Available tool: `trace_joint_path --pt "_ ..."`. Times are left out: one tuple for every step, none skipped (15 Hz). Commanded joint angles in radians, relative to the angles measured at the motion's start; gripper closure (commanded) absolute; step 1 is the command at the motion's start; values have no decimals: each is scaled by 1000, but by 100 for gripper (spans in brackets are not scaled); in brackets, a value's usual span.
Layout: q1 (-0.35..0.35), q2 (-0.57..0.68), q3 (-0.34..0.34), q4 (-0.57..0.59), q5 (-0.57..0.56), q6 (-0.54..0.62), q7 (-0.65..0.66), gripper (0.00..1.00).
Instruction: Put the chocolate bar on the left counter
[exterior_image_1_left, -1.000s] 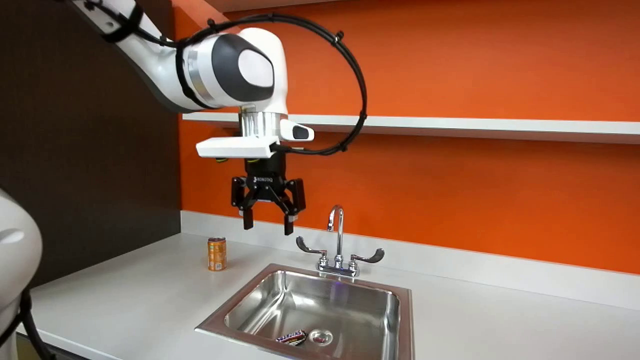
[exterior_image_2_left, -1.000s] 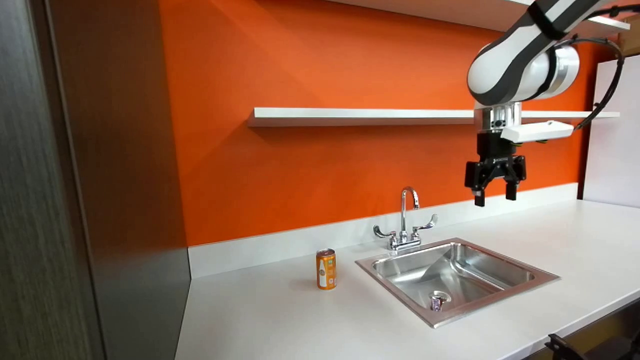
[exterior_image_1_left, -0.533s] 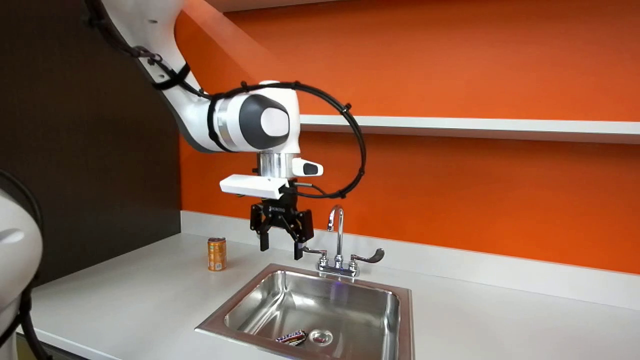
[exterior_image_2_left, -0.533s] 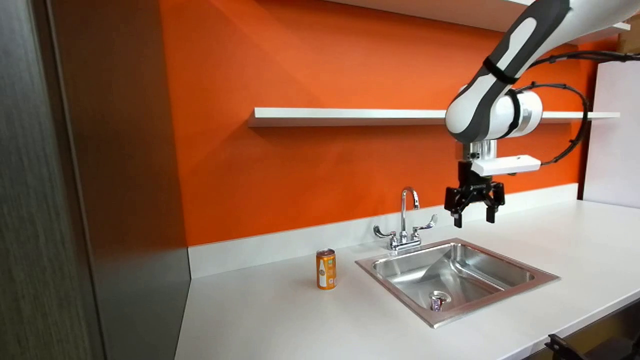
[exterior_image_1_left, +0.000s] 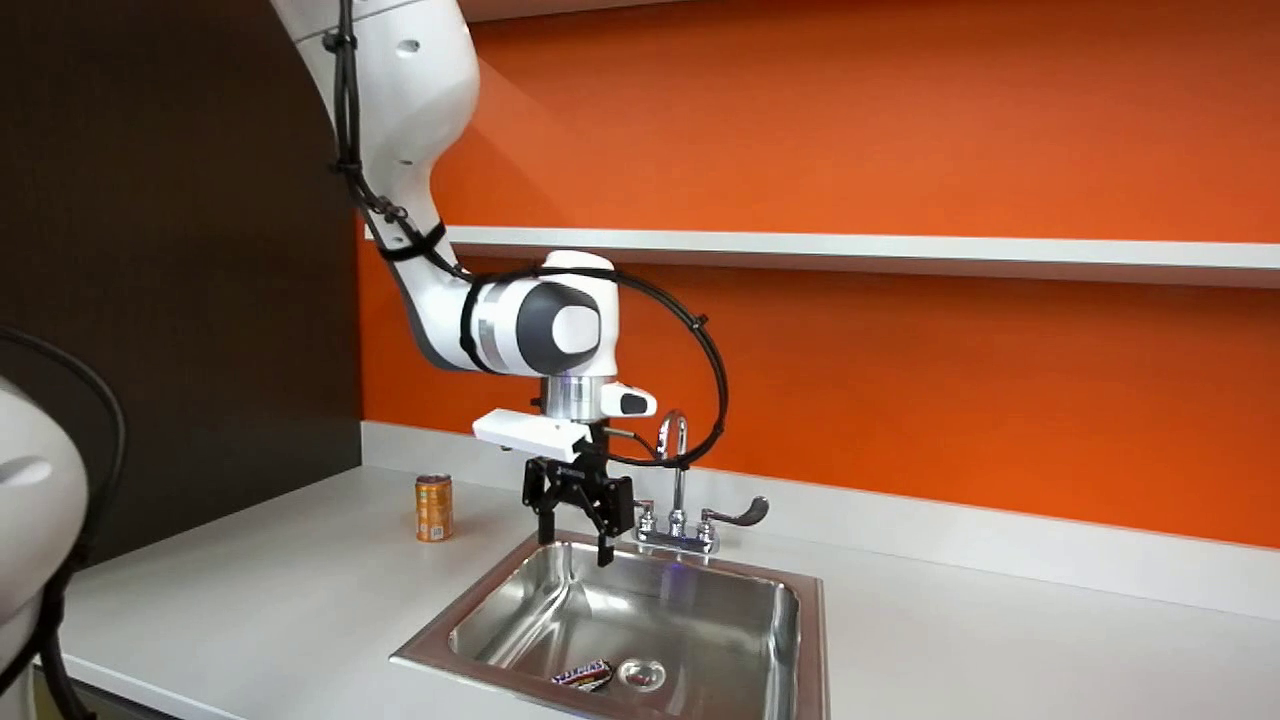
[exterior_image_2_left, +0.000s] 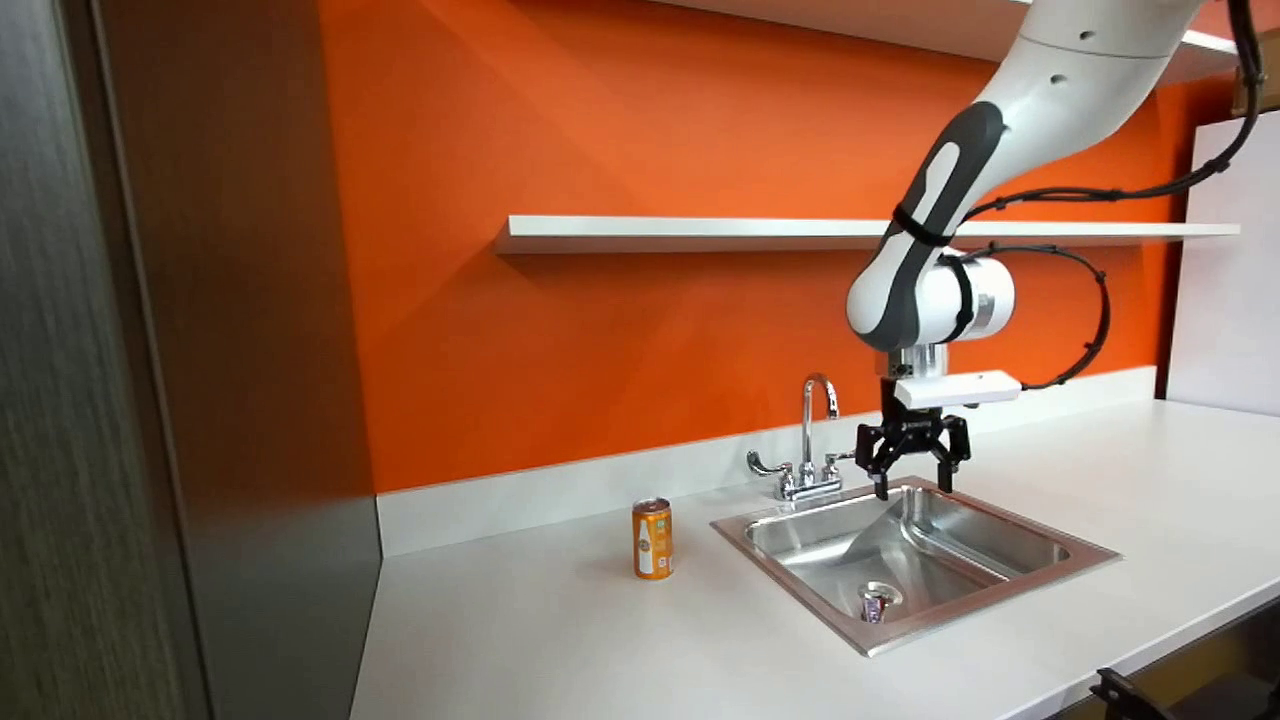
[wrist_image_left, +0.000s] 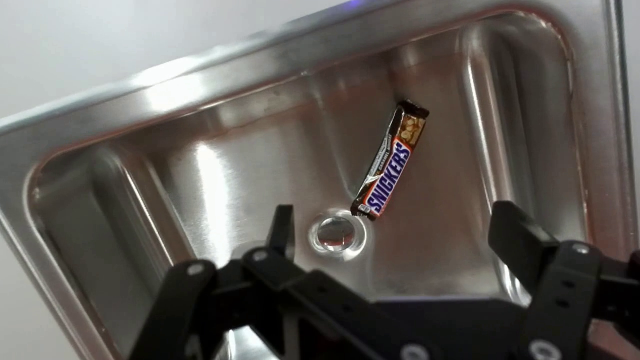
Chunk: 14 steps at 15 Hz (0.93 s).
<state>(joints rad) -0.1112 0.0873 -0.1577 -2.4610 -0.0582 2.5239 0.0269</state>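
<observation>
The chocolate bar is a brown Snickers bar (wrist_image_left: 391, 161) lying flat on the sink floor with one end at the drain. It also shows in both exterior views (exterior_image_1_left: 584, 675) (exterior_image_2_left: 873, 606). My gripper (exterior_image_1_left: 576, 545) is open and empty, pointing down above the sink; it also shows in an exterior view (exterior_image_2_left: 913, 487). In the wrist view its fingers (wrist_image_left: 392, 220) stand wide apart, and the bar lies beyond the fingertips, not between them. The left counter (exterior_image_1_left: 250, 590) is pale grey-white, beside the sink; it also shows in an exterior view (exterior_image_2_left: 520, 620).
The steel sink rim (exterior_image_1_left: 478, 598) surrounds the basin. A chrome faucet (exterior_image_2_left: 808, 440) with handles stands behind the sink, close to my gripper. An orange can (exterior_image_1_left: 434, 508) stands upright on the left counter. A white shelf (exterior_image_2_left: 720, 228) runs along the orange wall.
My arm has come down from higher up and moved over the sink, nearer the bar. The gripper has stayed open. The bar and the can have not moved.
</observation>
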Motion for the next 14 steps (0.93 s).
trace_joint_path --pt "6 140 18 97 15 22 54 0" --pt "9 171 20 115 19 25 60 0" --pt "13 198 21 128 20 26 77 0" --pt "17 223 21 144 21 27 91 0" --pt "17 250 27 159 36 27 95 0" --pt "27 273 20 171 26 35 125 0" --pt "30 295 24 184 37 35 132 0" --pt "42 317 16 193 28 44 162 0" --pt "51 336 13 202 26 51 184 0" --pt "61 357 11 212 25 60 206 0" --pt "70 376 9 220 25 68 225 0" --pt "80 396 6 228 24 76 243 0" --pt "88 413 3 234 26 81 259 0" --pt "97 428 0 239 27 88 276 0"
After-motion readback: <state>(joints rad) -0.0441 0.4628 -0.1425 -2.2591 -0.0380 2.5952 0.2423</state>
